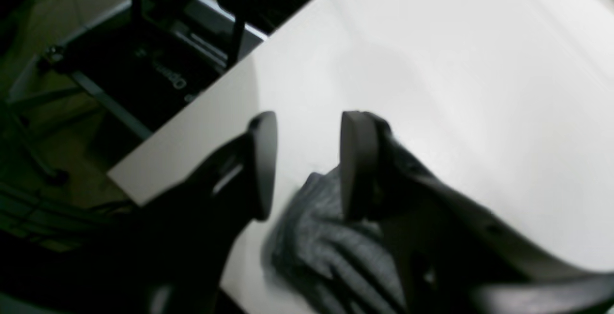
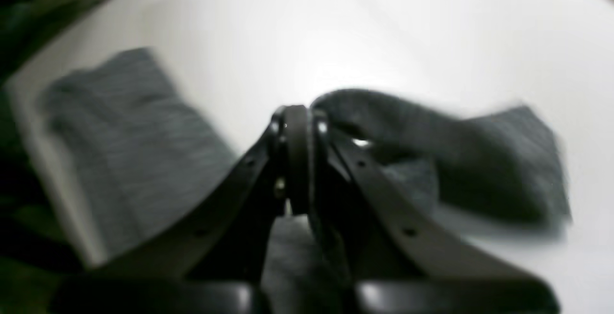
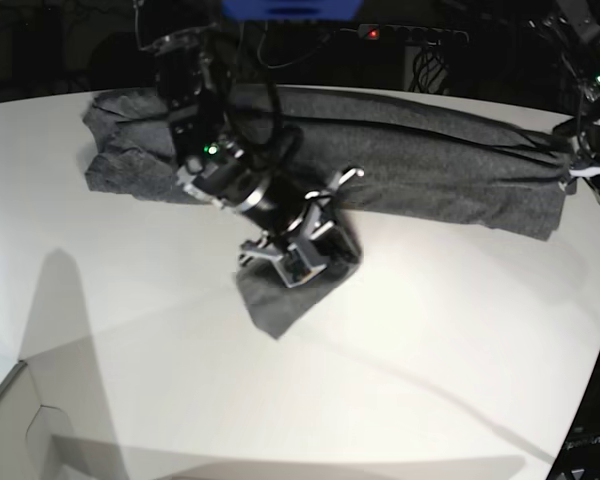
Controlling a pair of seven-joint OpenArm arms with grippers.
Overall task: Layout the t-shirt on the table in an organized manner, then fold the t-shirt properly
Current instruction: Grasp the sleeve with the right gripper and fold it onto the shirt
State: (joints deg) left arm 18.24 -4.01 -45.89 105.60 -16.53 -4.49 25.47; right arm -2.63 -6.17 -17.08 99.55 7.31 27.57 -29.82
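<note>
Base view hides what wrists show: right hand (image 2: 297, 127) closed on cloth, left hand (image 1: 307, 160) apart.

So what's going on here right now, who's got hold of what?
The right end effector is shut over a sleeve of the t-shirt, near the middle of the table; cloth is pinched between its fingertips. The left end effector hangs open over the shirt's end by the table's edge, gripping nothing. The shirt lies in a long bunched band across the far side, not yet spread flat, so no folding has started.
</note>
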